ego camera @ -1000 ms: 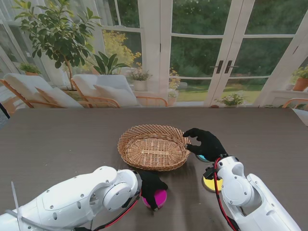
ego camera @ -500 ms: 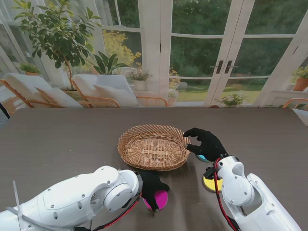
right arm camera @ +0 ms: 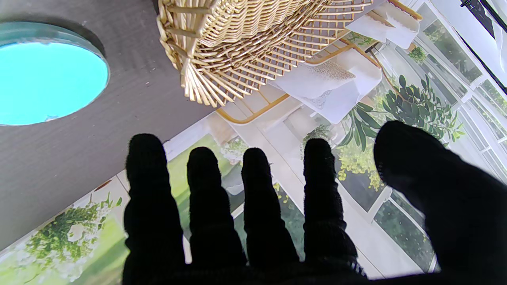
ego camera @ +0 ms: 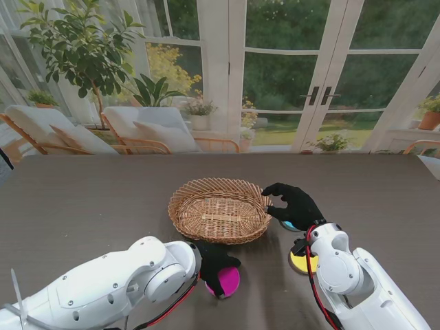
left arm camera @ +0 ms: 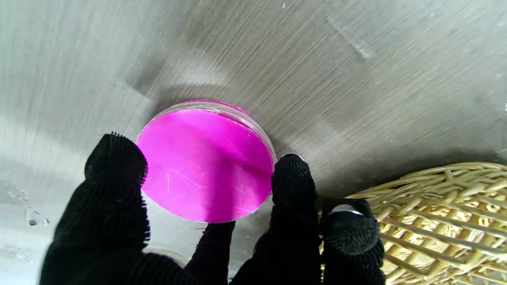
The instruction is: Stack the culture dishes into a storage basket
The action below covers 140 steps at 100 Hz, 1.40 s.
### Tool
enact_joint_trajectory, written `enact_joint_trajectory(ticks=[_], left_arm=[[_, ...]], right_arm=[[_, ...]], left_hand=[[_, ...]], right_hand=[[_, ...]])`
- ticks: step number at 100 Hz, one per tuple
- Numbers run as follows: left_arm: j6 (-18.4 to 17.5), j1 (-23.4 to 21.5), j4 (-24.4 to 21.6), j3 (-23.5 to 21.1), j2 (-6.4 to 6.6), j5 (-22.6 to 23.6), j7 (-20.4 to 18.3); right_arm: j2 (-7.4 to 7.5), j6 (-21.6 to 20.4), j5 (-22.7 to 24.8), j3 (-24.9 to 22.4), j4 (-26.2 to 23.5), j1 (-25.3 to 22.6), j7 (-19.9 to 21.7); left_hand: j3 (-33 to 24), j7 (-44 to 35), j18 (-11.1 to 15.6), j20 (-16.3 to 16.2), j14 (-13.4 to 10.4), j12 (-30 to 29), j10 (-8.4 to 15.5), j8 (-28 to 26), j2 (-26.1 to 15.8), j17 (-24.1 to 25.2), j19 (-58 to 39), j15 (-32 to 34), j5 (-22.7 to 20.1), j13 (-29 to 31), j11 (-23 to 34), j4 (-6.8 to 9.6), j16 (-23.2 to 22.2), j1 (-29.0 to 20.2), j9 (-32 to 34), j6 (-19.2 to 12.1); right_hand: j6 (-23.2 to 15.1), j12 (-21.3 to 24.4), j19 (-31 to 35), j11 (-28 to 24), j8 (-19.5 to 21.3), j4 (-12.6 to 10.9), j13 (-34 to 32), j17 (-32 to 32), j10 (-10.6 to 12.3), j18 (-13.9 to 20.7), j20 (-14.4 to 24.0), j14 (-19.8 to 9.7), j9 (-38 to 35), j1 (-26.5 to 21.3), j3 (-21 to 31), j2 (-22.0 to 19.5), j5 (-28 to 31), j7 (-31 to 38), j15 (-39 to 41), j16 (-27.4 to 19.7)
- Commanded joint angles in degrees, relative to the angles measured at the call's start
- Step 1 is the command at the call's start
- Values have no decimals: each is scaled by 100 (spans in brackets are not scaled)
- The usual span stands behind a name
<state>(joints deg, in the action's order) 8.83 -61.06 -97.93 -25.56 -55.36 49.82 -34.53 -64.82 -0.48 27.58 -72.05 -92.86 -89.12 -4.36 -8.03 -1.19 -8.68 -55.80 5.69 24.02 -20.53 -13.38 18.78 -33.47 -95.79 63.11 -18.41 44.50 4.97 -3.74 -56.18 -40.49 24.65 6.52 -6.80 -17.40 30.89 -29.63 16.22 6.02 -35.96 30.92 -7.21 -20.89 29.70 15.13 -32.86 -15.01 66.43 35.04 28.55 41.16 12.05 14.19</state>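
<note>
The left hand (ego camera: 216, 265) grips the pink dish (ego camera: 227, 280), low in the middle. The right hand (ego camera: 294, 205) is open beside the basket (ego camera: 218, 210).

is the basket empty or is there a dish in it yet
Empty. The basket shows only bare wicker inside; the pink dish, blue dish and yellow dish lie on the table.

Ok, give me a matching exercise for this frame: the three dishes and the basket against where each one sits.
Things:
1. magenta dish
2. cyan dish
3. yellow dish
4. basket

Places:
a. table centre
b. at the left hand fingertips
c. beside the right forearm
d. under the right hand

Pairs: 1-b, 2-d, 3-c, 4-a
</note>
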Motion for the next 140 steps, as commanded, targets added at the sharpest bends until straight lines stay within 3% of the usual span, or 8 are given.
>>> enact_joint_trajectory(ticks=[1, 10, 31, 35, 60, 90, 108, 140], left_arm=[[-8, 27, -57, 29, -9, -69, -142], [11, 97, -28, 116, 0, -143, -149], [100, 302, 77, 370, 8, -370, -112], [115, 312, 90, 386, 5, -396, -95], [12, 45, 77, 99, -43, -114, 38], [21, 36, 103, 88, -60, -152, 93], [-9, -109, 159, -37, -109, -27, 296], [-163, -383, 384, -312, -239, 105, 894]], right_arm=[[-8, 6, 0, 8, -40, -22, 90], [-10, 13, -13, 6, -41, -22, 87], [-11, 12, -25, 3, -42, -23, 88], [-12, 12, -25, 3, -42, -23, 87], [-12, 9, -27, 1, -44, -26, 85], [-12, 6, -27, 2, -41, -26, 86], [-13, 9, -30, 8, -40, -25, 82], [-14, 13, -36, 10, -38, -21, 81]], left_hand=[[164, 44, 9, -111, 134, -91, 4, 39, -208, 44, -34, -97, 74, -94, -75, 114, 51, -64, -157, -79], [555, 12, 9, -160, 178, -238, -3, 97, -380, 73, 6, -166, -21, -128, -34, 173, 66, -339, -197, -86], [456, -15, 13, -159, 282, -247, -24, 89, -848, 178, 71, -297, -84, -223, -93, 218, 117, -649, -296, -97], [765, -5, -8, -214, 318, -293, -17, 101, -1034, 189, 104, -330, -82, -227, -107, 232, 125, -903, -311, -119], [687, -244, -41, -178, 438, -379, 1, -1, -1511, 79, 50, -478, -627, -117, -116, 223, 254, -1544, -198, -446], [699, -363, -190, -78, 567, -490, 59, -60, -1945, 103, 118, -632, -1004, -26, -90, 192, 407, -2441, -52, -696], [850, -520, -249, 25, 624, -499, 67, -99, -2042, -70, 7, -540, -1400, 201, -18, 157, 460, -2767, 235, -871], [885, -991, -454, 322, 741, -505, 131, -465, -1640, -536, -292, -402, -2330, 762, 156, 129, 599, -3040, 996, -956]], right_hand=[[-9, 74, -203, 31, 69, 85, -15, -1409, -111, -23, 214, 60, 139, -39, -351, 145, -145, 52, 14, 35], [6, 75, -206, 33, 68, 85, -20, -1414, -111, -23, 215, 60, 143, -32, -357, 142, -147, 53, 16, 36], [6, 74, -209, 30, 66, 81, -14, -1420, -106, -25, 217, 54, 135, -29, -364, 125, -154, 53, 14, 36], [14, 75, -209, 33, 67, 81, -17, -1420, -103, -23, 217, 59, 137, -27, -366, 126, -146, 58, 15, 37], [18, 75, -207, 31, 65, 79, -26, -1418, -104, -20, 222, 60, 130, -30, -368, 118, -154, 62, 18, 38], [25, 74, -208, 30, 63, 78, -28, -1417, -101, -21, 226, 58, 132, -30, -369, 113, -155, 70, 19, 38], [28, 73, -210, 27, 60, 77, -27, -1420, -105, -22, 228, 56, 127, -32, -369, 101, -168, 69, 19, 38], [43, 72, -214, 27, 60, 75, -36, -1427, -105, -14, 230, 64, 126, -33, -378, 90, -167, 77, 23, 39]])
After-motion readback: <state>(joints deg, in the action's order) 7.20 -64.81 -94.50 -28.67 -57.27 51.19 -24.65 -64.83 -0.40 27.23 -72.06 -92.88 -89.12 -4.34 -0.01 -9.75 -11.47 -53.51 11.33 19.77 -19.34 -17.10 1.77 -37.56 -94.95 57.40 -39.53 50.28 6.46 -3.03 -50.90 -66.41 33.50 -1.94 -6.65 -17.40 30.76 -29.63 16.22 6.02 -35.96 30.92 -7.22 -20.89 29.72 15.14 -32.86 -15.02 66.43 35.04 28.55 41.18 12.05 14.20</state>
